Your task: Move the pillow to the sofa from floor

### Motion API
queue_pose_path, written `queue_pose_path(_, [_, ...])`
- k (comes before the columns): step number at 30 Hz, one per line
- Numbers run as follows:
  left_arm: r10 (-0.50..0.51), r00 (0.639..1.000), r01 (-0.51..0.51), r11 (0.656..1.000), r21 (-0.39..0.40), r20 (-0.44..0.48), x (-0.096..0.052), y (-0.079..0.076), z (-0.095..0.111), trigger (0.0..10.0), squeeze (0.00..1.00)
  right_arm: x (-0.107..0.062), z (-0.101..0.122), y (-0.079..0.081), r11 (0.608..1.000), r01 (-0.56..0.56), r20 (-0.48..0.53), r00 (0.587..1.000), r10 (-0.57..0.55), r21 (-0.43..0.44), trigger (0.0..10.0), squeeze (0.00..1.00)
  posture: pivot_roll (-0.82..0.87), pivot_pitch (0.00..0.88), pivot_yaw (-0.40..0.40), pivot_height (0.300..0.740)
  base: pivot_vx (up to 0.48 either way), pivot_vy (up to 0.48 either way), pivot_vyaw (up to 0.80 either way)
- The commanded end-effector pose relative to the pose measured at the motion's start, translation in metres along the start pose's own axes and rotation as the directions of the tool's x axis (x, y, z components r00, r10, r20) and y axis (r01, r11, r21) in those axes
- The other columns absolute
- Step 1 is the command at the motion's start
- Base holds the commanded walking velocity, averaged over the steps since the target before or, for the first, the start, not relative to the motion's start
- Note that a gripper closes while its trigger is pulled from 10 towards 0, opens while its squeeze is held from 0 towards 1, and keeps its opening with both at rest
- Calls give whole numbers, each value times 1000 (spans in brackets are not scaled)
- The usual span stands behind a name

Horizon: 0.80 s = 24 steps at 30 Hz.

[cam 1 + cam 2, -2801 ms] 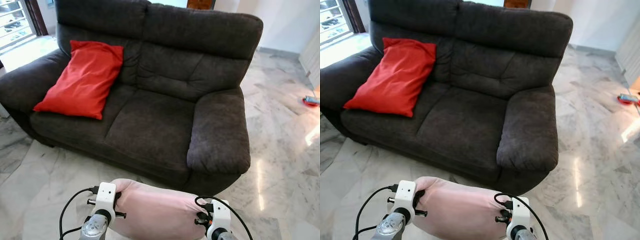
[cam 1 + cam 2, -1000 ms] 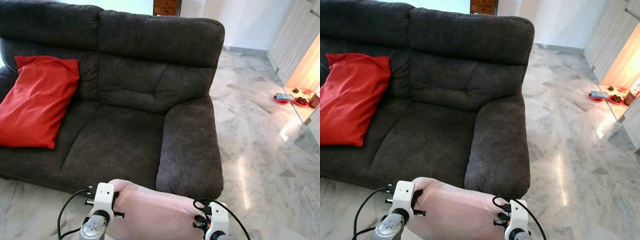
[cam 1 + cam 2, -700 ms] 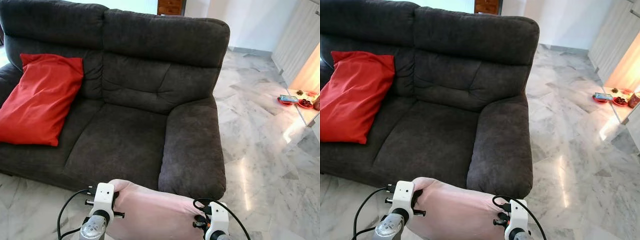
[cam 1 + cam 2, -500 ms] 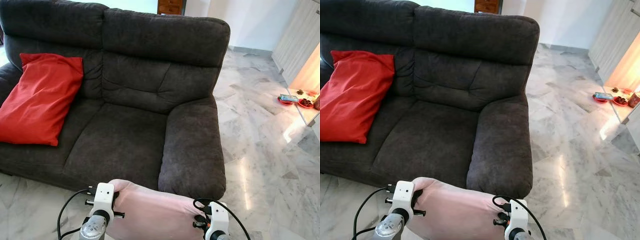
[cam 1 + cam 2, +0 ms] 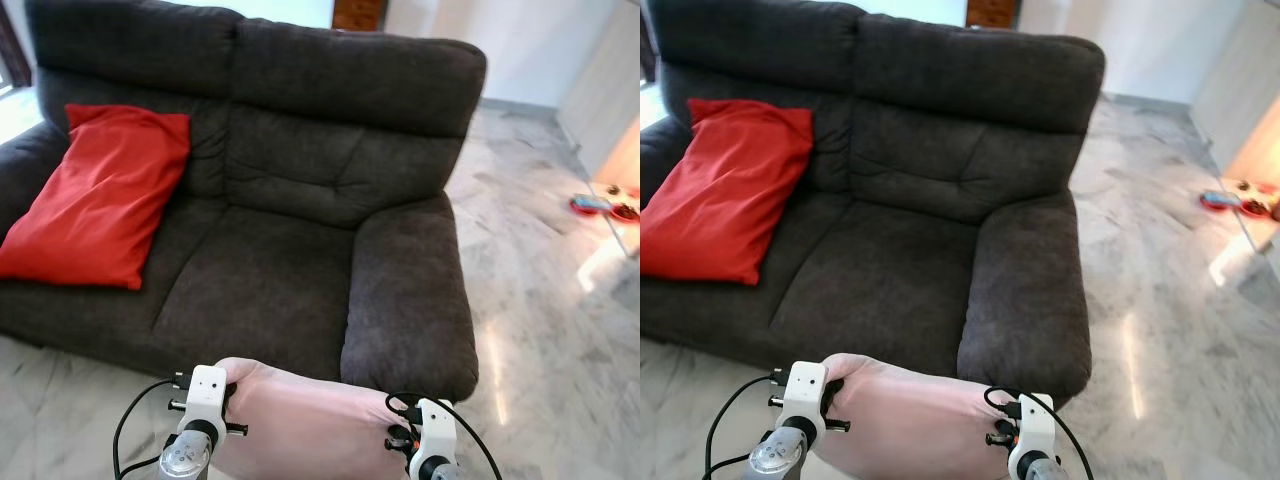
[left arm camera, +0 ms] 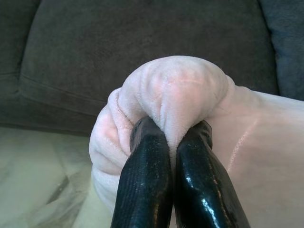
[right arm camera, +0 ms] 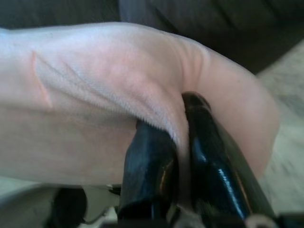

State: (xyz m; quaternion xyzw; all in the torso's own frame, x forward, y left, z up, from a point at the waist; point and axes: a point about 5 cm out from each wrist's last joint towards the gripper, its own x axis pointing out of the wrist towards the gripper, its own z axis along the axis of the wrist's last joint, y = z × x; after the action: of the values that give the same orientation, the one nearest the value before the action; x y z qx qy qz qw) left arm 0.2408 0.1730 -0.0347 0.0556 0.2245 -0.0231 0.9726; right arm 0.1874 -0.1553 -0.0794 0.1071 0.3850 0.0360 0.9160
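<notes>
A pale pink pillow (image 5: 305,425) hangs in the air between my two arms, just in front of the sofa's right armrest. My left gripper (image 6: 172,135) is shut on the pillow's left end, pinching a fold of its pink fabric (image 6: 175,90). At the other end my right gripper (image 7: 175,128) is shut on the pillow (image 7: 95,95) too. The dark grey two-seat sofa (image 5: 260,285) stands straight ahead, its right seat cushion bare.
A red pillow (image 5: 100,195) leans against the sofa's left backrest and arm. Marble floor (image 5: 540,300) spreads to the right, with small red objects (image 5: 600,208) on it far right. The thick right armrest (image 5: 410,290) is close in front of the held pillow.
The camera has swung slightly right-to-left, so the sofa sits further right in view and more of the red pillow shows. Both grippers still hold the pink pillow the same way.
</notes>
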Motion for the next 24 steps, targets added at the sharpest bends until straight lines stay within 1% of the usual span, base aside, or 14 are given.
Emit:
queue_pose_path(1, [169, 985, -168, 985, -25, 34, -1, 39, 8, 10000, 0, -7, 12, -36, 987, 151, 56, 986, -154, 57, 10000, 0, 93, 0, -81, 740, 0, 326, 0])
queue_pose_path(17, [170, 985, -169, 985, -25, 34, -1, 38, 8, 10000, 0, -7, 12, -36, 987, 149, 58, 987, -152, 54, 10000, 0, 91, 0, -81, 740, 0, 320, 0])
queue_pose_path(20, [169, 985, -168, 985, -27, 40, -1, 38, 9, 10000, 0, -7, 12, -36, 987, 149, 59, 987, -153, 54, 10000, 0, 92, 0, -81, 740, 0, 0, 0])
queue_pose_path(24, [163, 981, -162, 987, -20, 104, 3, 38, 21, 10000, 0, -8, 14, -36, 988, 144, 79, 986, -148, 55, 10000, 0, 94, 0, -83, 740, 0, 0, 0])
